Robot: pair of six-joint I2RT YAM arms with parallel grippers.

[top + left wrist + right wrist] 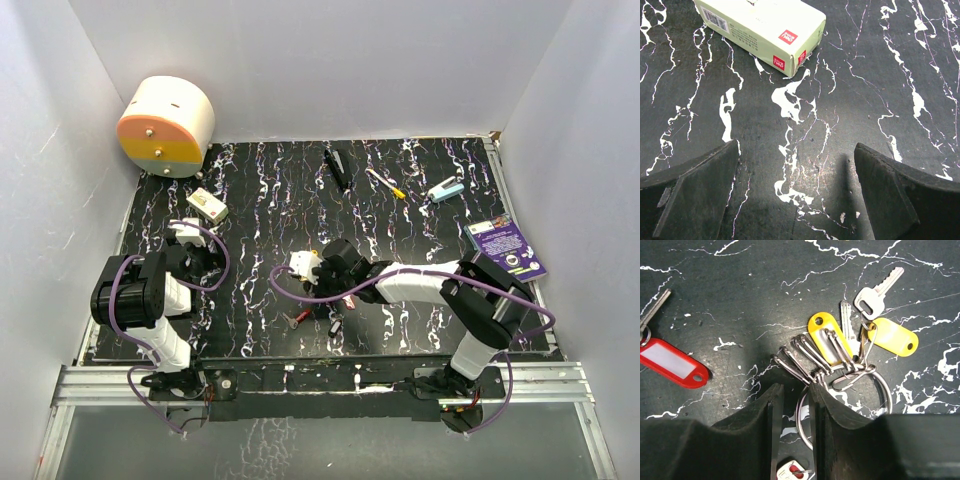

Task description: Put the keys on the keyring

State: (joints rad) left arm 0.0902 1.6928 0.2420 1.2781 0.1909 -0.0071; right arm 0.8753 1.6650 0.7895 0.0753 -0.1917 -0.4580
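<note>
Keyring of thin silver wire (889, 396), hung with yellow-tagged metal keys (877, 290), lies flat on the black marbled table (740, 290), its left arc between my right gripper's (796, 390) narrowly parted jaws; I advise closing squarely on the wire, while my left gripper (796, 147) hangs wide open.

Bright light, sharp focus, glints on the keys (867, 302)

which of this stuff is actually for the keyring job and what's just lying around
For the job:
- keyring
- yellow-tagged keys
- red-tagged key

Just lying about:
- cream box
- round white-and-orange object
- black bar
- white stick with yellow tip
- teal item
- purple booklet
</note>
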